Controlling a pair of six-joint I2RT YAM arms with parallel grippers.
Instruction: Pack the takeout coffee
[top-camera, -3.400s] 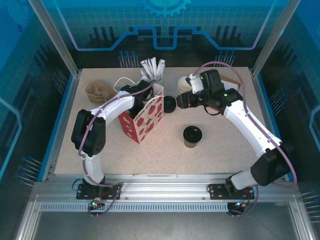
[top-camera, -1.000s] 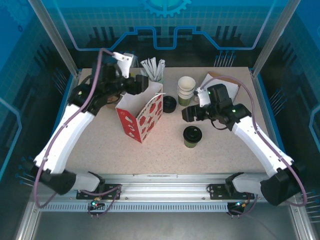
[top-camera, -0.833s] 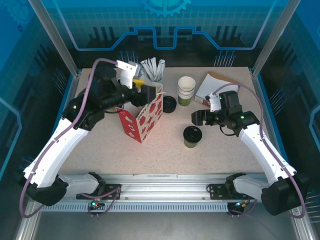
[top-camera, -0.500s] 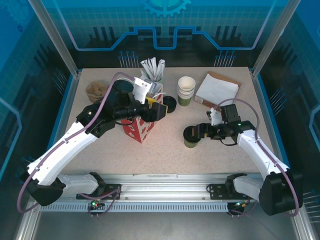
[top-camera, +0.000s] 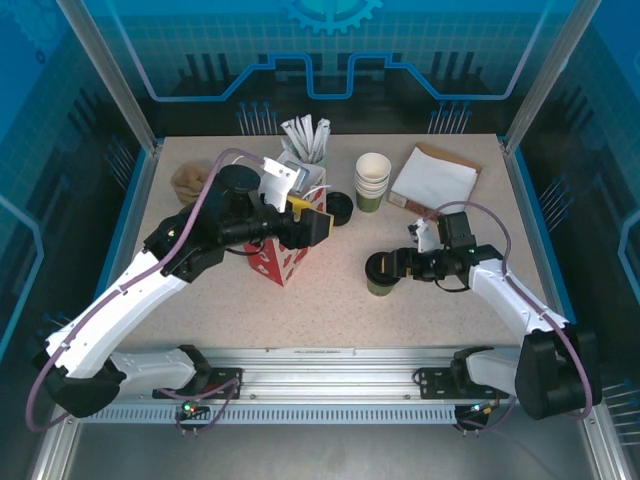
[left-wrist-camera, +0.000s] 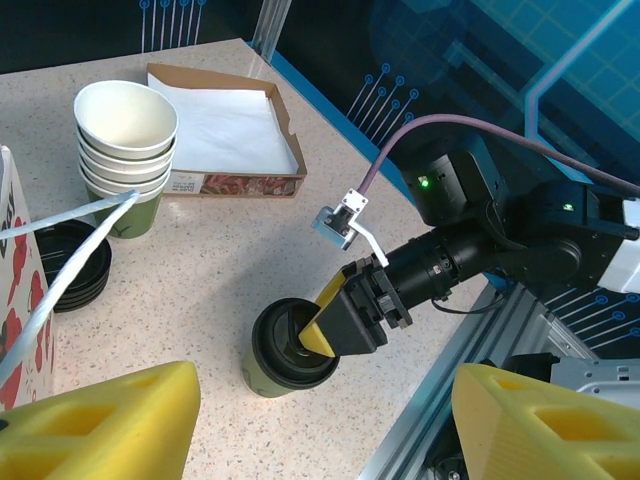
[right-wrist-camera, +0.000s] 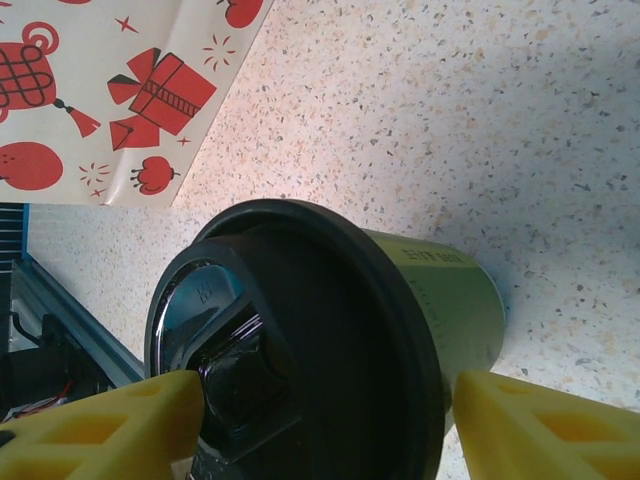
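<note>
Small dark-green paper cup between right gripper's yellow foam pads: olive-green wall, faint dark print. Its round black plastic lid: glossy black. Right gripper body black.
Left gripper: pads same yellow.
Printed paper gift bag beyond cup from right gripper: cream-white, red motifs (gift box, apples, knot, stars).
Speckled beige tabletop: brown and grey flecks.
Stack of paper cups ahead of left gripper: white rims, green bottom cup.
Flat cardboard tray beside stack: brown rim, white sheet.
Cable on right gripper: purple.
</note>
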